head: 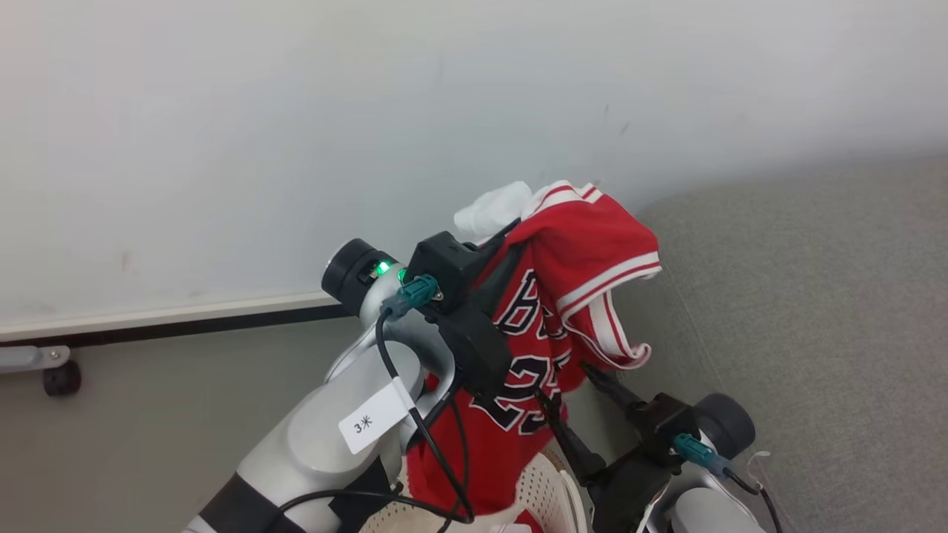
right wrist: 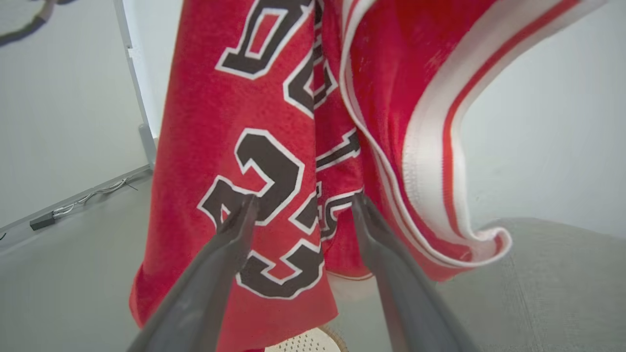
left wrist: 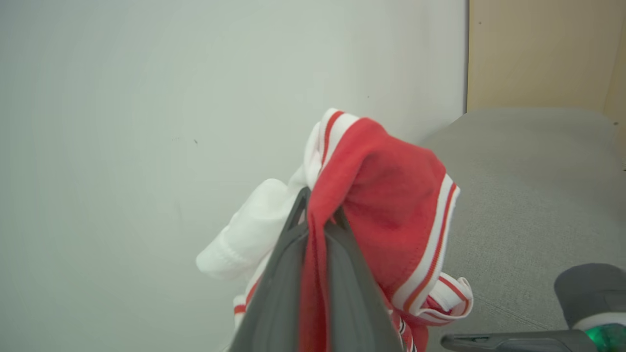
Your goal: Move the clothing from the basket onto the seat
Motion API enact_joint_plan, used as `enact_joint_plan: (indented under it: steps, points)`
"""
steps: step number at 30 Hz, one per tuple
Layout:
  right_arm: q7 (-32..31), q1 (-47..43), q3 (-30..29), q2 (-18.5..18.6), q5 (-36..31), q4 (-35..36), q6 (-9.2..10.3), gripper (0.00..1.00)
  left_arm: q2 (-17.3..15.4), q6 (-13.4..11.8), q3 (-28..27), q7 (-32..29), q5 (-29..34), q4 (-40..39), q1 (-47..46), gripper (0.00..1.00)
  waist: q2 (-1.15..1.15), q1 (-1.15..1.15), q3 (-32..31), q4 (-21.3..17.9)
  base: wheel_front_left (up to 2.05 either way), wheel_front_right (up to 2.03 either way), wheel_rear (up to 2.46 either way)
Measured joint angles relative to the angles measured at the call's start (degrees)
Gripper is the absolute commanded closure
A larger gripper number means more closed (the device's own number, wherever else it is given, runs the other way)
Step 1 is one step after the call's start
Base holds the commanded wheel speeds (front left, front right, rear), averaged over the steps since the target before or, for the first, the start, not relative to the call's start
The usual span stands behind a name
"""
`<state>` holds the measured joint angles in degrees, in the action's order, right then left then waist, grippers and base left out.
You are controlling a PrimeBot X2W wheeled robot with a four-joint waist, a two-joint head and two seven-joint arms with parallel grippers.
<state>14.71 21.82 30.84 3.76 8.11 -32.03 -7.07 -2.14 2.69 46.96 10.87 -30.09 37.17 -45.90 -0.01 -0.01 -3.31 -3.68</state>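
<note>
My left gripper (head: 517, 231) is raised high and shut on the red jersey (head: 585, 252). The jersey hangs down from it, showing black lettering and the number 23, and a white piece (head: 492, 207) is bunched beside it. In the left wrist view the fingers (left wrist: 286, 254) pinch the red cloth (left wrist: 386, 205). My right gripper (head: 569, 385) stands open just below and right of the hanging jersey (right wrist: 274, 122); nothing sits between its fingers (right wrist: 220, 254). The cream basket (head: 544, 488) is beneath the jersey's hem. The grey seat (head: 815, 333) lies to the right.
A white wall stands close behind. A baseboard and a black caster (head: 61, 377) sit at the left on the grey floor. A cable strip (right wrist: 78, 203) runs along the wall's foot. A tan wooden panel (left wrist: 538, 49) rises behind the seat.
</note>
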Motion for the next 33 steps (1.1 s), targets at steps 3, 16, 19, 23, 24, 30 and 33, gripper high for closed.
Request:
enact_joint_plan:
  steps: [3, 16, 19, 23, 24, 30, 33]
  points:
    - [0.00, 0.81, 1.78, 0.00, 0.69, -1.24, 0.00, 0.00, 0.00, -0.75, 1.41, -0.67, -2.09, -0.86, 0.23, 1.00, 0.00, 0.00, -1.16, 0.32, 0.00, 0.00, 0.00]
    - [0.00, 7.50, 10.21, -0.09, 4.59, -6.22, -0.01, 1.00, -0.05, -3.75, 4.11, -1.79, -6.21, -3.00, 0.37, 1.00, 0.01, 0.02, -2.07, 2.13, 0.00, 0.00, 0.00]
    - [0.00, 8.09, 10.44, -0.09, 6.24, -6.41, -0.02, 1.00, -0.04, -4.28, 3.97, -1.78, -6.61, -2.56, 0.40, 1.00, 0.01, 0.01, -1.97, 2.37, 0.00, 0.00, 0.00]
    - [0.00, 8.51, 10.44, -0.09, 7.21, -6.52, -0.04, 1.00, -0.07, -5.39, 2.07, -1.51, -8.01, -0.87, 1.15, 0.75, 0.01, 0.02, -1.73, 2.24, 0.00, 0.00, 0.00]
    - [0.00, 8.73, 10.40, 0.05, 7.50, -6.52, -0.07, 1.00, -0.08, -5.73, 1.45, -1.08, -8.23, -0.34, 1.52, 0.55, 0.01, 0.01, -1.66, 2.09, 0.00, 0.00, 0.00]
    - [-0.01, 10.43, 9.50, 2.74, 9.27, -5.97, -0.08, 1.00, -0.60, -6.31, -0.47, 0.05, -9.16, 2.14, 4.05, 0.00, 0.01, 0.01, -1.26, 0.78, 0.00, 0.00, 0.00]
    - [-0.01, 11.13, 9.14, 4.47, 9.56, -5.73, -0.07, 1.00, -1.11, -6.78, -1.19, 0.80, -9.37, 3.03, 5.37, 0.00, 0.01, 0.01, -1.07, -0.10, 0.00, 0.00, 0.00]
